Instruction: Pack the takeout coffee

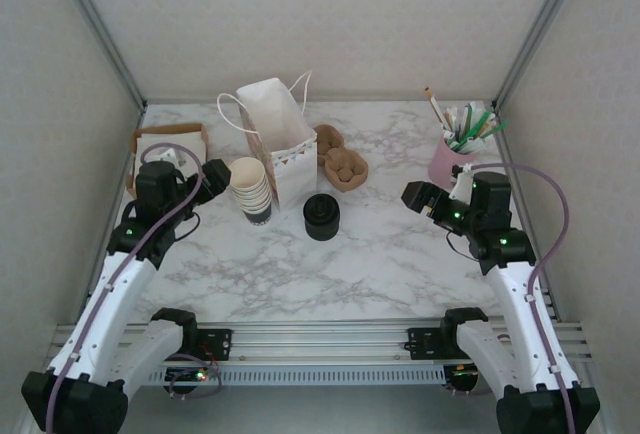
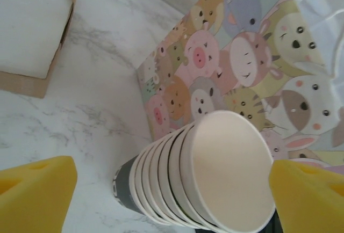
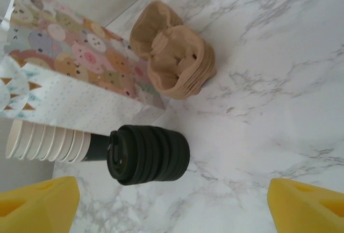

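Hovering open, my left claw (image 1: 213, 179) faces the upright cup stack (image 1: 250, 186) just right of it; my open right claw (image 1: 415, 197) is farther away.

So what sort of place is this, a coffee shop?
Probably not: it looks like a test booth staged as a coffee counter. A marble-look table is boxed in by plain white panels, with a stack of paper cups, a stack of black lids and a paper bag set out.
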Controlling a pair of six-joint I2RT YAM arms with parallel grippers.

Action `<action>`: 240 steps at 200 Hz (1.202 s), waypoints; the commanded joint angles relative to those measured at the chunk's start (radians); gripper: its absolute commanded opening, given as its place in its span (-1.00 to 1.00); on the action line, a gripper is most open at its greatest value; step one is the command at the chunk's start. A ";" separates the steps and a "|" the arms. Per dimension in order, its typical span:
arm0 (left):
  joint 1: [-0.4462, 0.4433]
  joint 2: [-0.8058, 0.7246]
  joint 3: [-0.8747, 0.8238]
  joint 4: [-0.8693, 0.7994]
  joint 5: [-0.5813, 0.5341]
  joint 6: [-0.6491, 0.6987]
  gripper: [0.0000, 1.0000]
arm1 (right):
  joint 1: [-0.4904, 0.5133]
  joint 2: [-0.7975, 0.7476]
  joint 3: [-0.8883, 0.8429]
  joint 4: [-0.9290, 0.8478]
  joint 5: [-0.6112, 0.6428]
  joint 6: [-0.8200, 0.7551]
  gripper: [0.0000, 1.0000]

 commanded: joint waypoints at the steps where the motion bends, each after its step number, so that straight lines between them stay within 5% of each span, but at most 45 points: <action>1: -0.006 0.022 0.060 -0.068 -0.019 0.048 0.63 | 0.047 0.003 0.000 0.020 -0.038 -0.040 0.76; 32: -0.034 0.093 0.102 -0.111 -0.015 0.073 0.25 | 0.144 0.029 0.021 0.000 0.025 -0.065 0.67; 105: -0.120 0.224 0.208 -0.213 -0.105 0.130 -0.19 | 0.425 0.176 0.110 -0.037 0.229 -0.129 0.62; 240: -0.148 0.302 0.265 -0.238 -0.153 0.131 -0.83 | 0.507 0.285 0.139 -0.018 0.254 -0.141 0.62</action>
